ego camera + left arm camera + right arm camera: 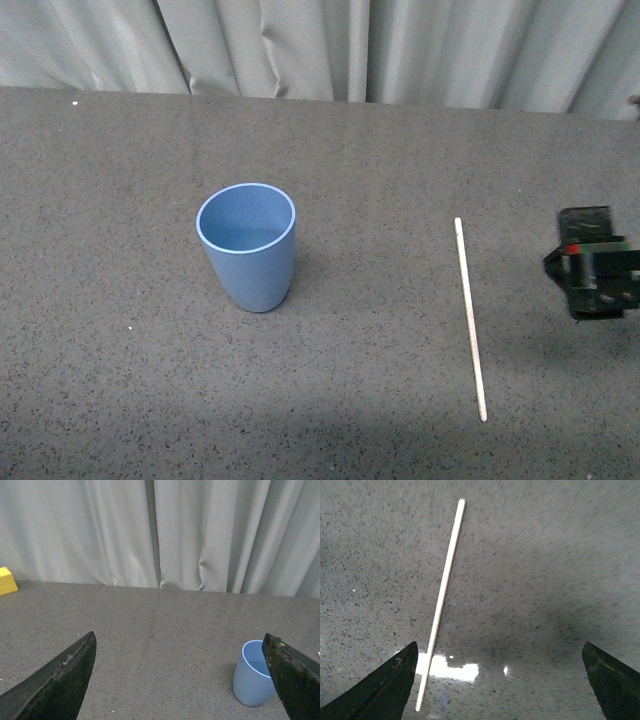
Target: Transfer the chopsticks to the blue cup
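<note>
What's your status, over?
Left claw open, right claw open near chopsticks. Chopsticks flat on table, right of blue cup. Nothing between them.

The bench (120, 380) is dark gray with lots of tiny pale dots on it. In the front view a blue cup (246, 245) stands up straight on it, a little left of the middle of the frame. Its open top faces up. One thin white chopstick (470, 318) lies flat on the bench in the right half of the frame. It runs from the middle height down to the lower right. The cup and the chopstick are well apart. The left wrist view shows a small yellow block (7, 581) sitting at the far edge of the bench.
</note>
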Available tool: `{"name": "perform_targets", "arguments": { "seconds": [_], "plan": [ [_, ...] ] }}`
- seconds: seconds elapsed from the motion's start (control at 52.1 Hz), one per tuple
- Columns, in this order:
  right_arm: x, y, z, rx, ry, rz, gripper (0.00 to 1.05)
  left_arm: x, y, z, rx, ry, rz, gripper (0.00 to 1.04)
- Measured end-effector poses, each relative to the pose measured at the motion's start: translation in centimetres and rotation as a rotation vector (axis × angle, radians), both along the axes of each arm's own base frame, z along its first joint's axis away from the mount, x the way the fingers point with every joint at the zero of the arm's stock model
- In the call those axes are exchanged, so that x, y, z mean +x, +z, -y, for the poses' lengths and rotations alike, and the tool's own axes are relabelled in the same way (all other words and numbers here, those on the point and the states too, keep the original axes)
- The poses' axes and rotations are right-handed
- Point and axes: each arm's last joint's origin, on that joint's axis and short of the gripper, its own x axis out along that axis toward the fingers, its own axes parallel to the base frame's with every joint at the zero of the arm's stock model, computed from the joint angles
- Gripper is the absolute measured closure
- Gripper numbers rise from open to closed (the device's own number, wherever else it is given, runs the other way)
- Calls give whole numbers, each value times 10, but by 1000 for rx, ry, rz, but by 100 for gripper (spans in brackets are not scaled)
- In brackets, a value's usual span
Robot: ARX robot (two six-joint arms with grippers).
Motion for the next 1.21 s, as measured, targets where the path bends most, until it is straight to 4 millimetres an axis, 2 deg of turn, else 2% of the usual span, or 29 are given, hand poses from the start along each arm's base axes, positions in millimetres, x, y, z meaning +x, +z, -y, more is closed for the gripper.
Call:
{"name": "perform_targets", "arguments": {
  "seconds": [0.154, 0.307, 0.518, 0.864, 0.883, 1.055, 1.075, 1.209],
  "plan": [
    [28, -19, -14, 32, -39, -138, 9, 0, 0, 0, 0, 0, 0, 7],
    [48, -33, -25, 32, -65, -209, 9, 0, 0, 0, 0, 0, 0, 7],
    [68, -46, -37, 22, -78, -273, 9, 0, 0, 0, 0, 0, 0, 7],
    [87, -66, -50, -2, -83, -343, 10, 0, 0, 0, 0, 0, 0, 7],
    [88, -66, -50, 0, -85, -345, 11, 0, 0, 0, 0, 0, 0, 7],
    [93, -69, -56, -2, -77, -358, 45, 0, 0, 0, 0, 0, 0, 7],
    [93, -69, -56, -4, -77, -362, 51, 0, 0, 0, 0, 0, 0, 7],
    [94, -68, -57, -11, -78, -371, 71, 0, 0, 0, 0, 0, 0, 7]
  ]
}}
